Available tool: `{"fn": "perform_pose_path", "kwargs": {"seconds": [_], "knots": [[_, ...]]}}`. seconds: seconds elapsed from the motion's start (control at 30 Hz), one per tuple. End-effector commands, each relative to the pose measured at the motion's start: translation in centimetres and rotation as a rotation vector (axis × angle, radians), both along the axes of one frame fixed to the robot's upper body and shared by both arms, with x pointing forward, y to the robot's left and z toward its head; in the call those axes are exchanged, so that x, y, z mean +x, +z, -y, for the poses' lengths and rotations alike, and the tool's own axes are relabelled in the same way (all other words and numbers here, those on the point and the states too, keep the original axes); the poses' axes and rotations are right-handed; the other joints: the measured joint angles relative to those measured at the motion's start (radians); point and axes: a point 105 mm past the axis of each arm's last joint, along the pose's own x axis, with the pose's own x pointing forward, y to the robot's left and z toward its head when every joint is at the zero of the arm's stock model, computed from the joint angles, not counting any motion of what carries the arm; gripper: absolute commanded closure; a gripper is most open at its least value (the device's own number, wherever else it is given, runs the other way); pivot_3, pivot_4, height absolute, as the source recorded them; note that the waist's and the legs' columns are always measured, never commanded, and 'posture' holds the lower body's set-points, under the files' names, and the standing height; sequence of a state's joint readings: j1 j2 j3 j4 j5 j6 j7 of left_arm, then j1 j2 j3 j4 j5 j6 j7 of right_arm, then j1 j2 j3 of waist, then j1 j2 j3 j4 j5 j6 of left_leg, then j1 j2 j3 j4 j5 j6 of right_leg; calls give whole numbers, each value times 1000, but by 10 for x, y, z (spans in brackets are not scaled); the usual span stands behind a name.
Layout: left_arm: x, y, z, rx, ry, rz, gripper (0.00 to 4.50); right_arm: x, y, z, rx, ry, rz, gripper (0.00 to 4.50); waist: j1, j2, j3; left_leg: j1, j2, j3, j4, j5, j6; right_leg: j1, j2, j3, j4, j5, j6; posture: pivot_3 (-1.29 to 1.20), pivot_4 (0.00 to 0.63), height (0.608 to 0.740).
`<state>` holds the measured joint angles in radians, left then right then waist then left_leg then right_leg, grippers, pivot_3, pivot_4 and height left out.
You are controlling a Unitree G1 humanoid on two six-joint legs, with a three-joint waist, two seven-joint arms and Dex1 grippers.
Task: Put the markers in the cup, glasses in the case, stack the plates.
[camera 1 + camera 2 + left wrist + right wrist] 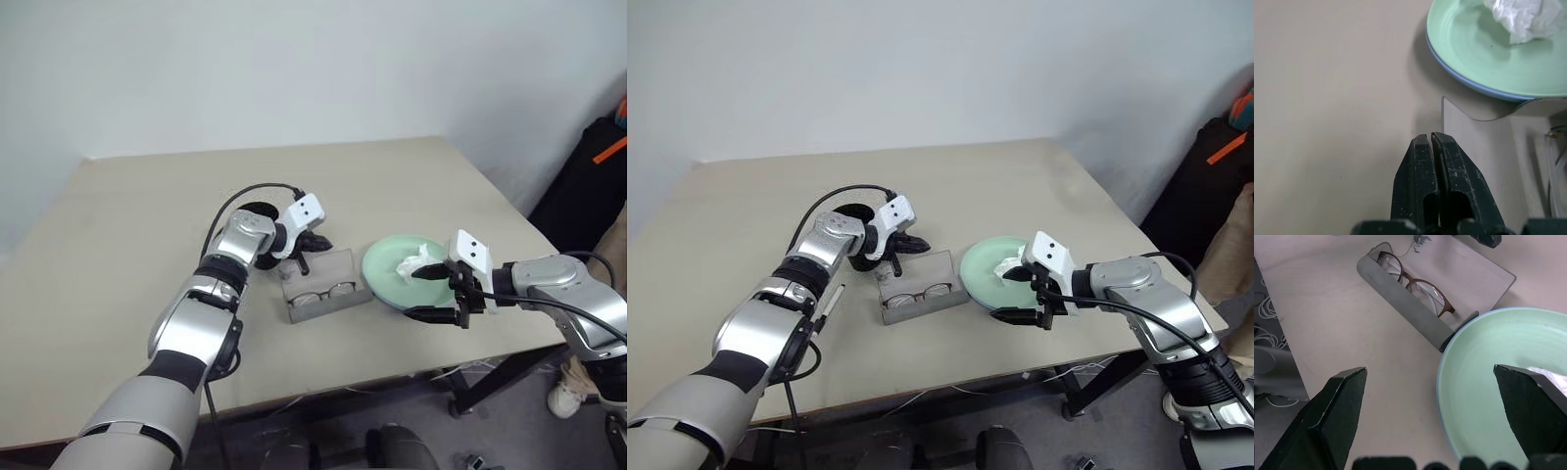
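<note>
Glasses (1415, 286) sit in the open case (1400, 298) just under the empty, pinched-shut left gripper (1431, 142); right gripper (1435, 406) gapes wide beside the tissue-holding green plate (1488, 382).

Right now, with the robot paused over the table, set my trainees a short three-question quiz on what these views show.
1. True or false: the glasses lie inside the open case.
2. What rests on the mint green plate? A) a marker B) crumpled white tissue C) the cup
3. Fill in: the left gripper has its fingers ____, while the right gripper has its fingers ____.

Key
1. True; the case lid stands open.
2. B. A light blue rim shows beneath the green plate, so the plates look stacked.
3. Shut, gripping nothing; open, spanning the plate's edge.
</note>
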<state>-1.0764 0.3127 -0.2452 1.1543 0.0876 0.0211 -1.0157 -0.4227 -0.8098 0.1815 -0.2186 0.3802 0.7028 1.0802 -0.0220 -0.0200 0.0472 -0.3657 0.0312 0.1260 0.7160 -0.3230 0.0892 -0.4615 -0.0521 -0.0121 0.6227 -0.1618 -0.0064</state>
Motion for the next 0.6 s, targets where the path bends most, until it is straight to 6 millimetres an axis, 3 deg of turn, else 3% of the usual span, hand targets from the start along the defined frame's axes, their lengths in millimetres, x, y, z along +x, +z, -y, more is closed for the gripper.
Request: {"fn": "perform_pose_path", "kwargs": {"seconds": [0.03,0.23,0.6], "knots": [[4,12,4,29,-25,51,4482,3,13,-4,9,15,51,0,-1,0,0,0,0,0,0,0,0,0,0,0,0,0,0,0,0,740],[-2,2,7,75,-77,34,4482,4,14,-4,14,14,53,0,0,0,0,0,0,0,0,0,0,0,0,0,0,0,0,0,0,740],[-32,7,16,41,-303,-85,4482,4,13,-5,15,13,54,0,0,0,0,0,0,0,0,0,0,1,-1,0,0,0,0,0,0,740]]}}
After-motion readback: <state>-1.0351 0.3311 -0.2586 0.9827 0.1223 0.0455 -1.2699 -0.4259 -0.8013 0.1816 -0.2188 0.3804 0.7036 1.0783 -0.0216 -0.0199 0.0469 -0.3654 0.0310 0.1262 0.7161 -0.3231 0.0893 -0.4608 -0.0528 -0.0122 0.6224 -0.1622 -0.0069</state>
